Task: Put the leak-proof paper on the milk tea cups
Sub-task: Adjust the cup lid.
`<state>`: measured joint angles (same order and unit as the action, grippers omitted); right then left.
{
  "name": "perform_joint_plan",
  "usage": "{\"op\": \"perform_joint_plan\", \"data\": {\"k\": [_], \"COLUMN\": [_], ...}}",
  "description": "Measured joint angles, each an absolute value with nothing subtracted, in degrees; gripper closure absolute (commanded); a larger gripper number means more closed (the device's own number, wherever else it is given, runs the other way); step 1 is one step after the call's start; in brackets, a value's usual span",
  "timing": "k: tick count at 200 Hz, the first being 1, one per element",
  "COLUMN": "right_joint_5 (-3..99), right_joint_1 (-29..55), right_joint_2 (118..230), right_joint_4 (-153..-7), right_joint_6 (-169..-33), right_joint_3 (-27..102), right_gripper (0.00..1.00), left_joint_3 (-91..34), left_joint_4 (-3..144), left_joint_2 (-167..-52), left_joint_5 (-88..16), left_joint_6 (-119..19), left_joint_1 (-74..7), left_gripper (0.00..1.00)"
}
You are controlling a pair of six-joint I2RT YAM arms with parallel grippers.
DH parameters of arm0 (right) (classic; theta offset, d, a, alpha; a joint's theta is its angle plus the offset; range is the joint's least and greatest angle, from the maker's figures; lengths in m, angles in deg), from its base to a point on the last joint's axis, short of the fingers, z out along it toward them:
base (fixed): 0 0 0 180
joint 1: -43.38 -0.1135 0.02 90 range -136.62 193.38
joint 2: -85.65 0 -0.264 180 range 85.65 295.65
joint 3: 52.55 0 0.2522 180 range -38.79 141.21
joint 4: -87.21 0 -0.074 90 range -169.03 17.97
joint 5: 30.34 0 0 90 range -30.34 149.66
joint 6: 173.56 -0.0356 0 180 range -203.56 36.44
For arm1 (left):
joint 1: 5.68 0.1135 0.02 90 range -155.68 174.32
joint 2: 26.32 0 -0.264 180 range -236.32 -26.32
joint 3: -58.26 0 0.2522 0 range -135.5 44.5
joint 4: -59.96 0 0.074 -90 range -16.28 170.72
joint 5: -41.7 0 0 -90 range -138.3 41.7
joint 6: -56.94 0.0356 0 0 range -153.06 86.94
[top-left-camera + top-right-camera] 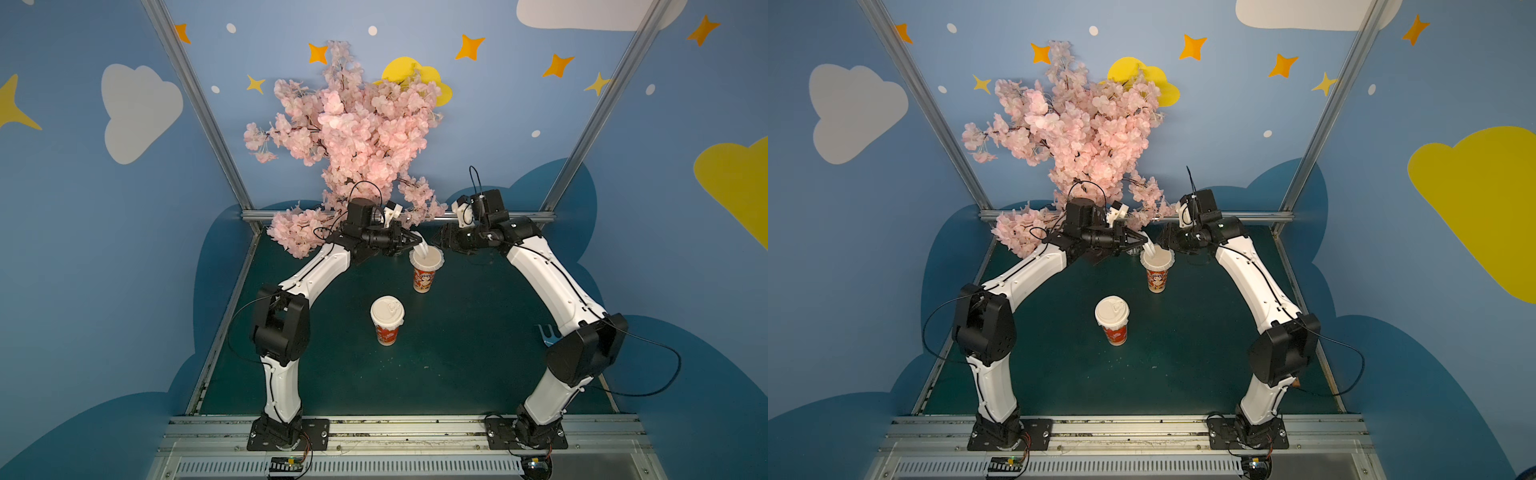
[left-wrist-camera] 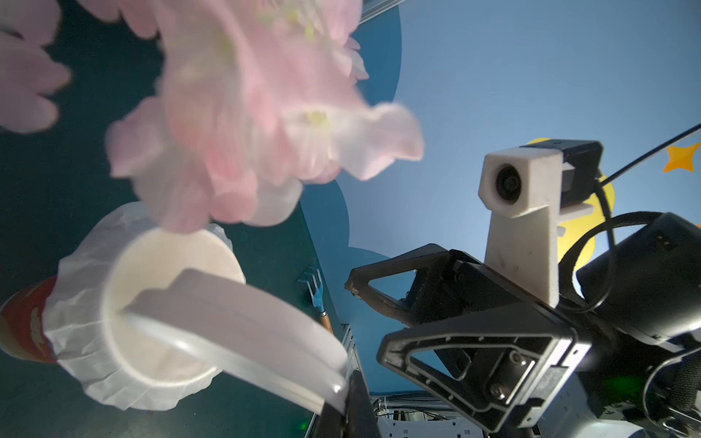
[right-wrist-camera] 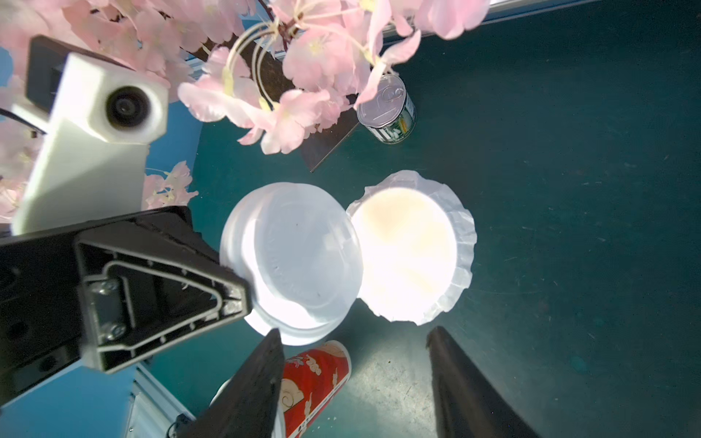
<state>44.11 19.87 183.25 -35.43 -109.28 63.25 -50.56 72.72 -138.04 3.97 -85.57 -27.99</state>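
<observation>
Two red-print milk tea cups stand on the green table. The far cup (image 1: 424, 277) (image 2: 26, 322) has a crinkled leak-proof paper (image 1: 434, 258) (image 2: 83, 333) (image 3: 461, 242) draped over its mouth. My left gripper (image 1: 417, 243) (image 1: 1143, 244) (image 2: 347, 386) is shut on the rim of a white plastic lid (image 2: 242, 314) (image 3: 299, 258), which it holds tilted beside and partly over that mouth. My right gripper (image 1: 439, 242) (image 3: 356, 379) hangs open just right of the far cup, holding nothing. The near cup (image 1: 386, 332) (image 3: 315, 379) carries a white lid (image 1: 387, 311).
A pink blossom tree (image 1: 353, 137) stands at the back, and its branches hang over both wrists. A small grey can (image 3: 387, 110) stands by the tree's dark base. A blue hand rake (image 1: 547, 332) (image 2: 314, 290) lies near the table's right edge.
</observation>
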Motion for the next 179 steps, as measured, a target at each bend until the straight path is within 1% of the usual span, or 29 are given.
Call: {"op": "perform_joint_plan", "data": {"k": [6,13,21,38,49,74,102,140,179], "right_joint_5": [43.32,42.21,40.72,37.79,36.17,33.31,31.08,30.91,30.34], "right_joint_1": [20.25,20.84,21.73,23.94,24.95,25.91,24.70,20.75,18.63], "right_joint_2": [181.83,180.02,177.75,174.03,172.87,172.72,172.72,172.96,173.29], "right_joint_4": [-37.66,-40.68,-44.46,-51.96,-55.50,-61.16,-63.80,-63.78,-63.98], "right_joint_6": [-109.95,-111.02,-112.93,-118.08,-121.32,-127.33,-132.68,-134.59,-136.20], "right_joint_3": [61.02,57.96,54.18,47.86,46.00,45.83,46.68,49.98,50.46], "right_gripper": [0.26,0.21,0.18,0.17,0.16,0.14,0.13,0.13,0.12], "left_joint_3": [-49.73,-48.66,-47.31,-44.71,-43.48,-40.71,-37.67,-34.15,-33.47], "left_joint_4": [71.02,69.01,66.78,62.23,59.50,52.99,48.37,45.82,44.27], "left_joint_2": [-137.99,-137.84,-137.56,-136.64,-135.96,-133.23,-128.88,-124.05,-123.28], "left_joint_5": [4.48,5.00,5.61,6.71,7.36,7.60,6.95,5.07,4.43], "left_joint_6": [-86.10,-86.51,-86.97,-87.52,-87.69,-87.10,-83.21,-75.67,-73.51], "left_joint_1": [-27.99,-27.99,-27.99,-27.99,-27.99,-28.32,-29.13,-31.60,-32.19], "left_gripper": [0.97,0.97,0.97,0.97,0.97,0.97,0.97,0.97,0.97]}}
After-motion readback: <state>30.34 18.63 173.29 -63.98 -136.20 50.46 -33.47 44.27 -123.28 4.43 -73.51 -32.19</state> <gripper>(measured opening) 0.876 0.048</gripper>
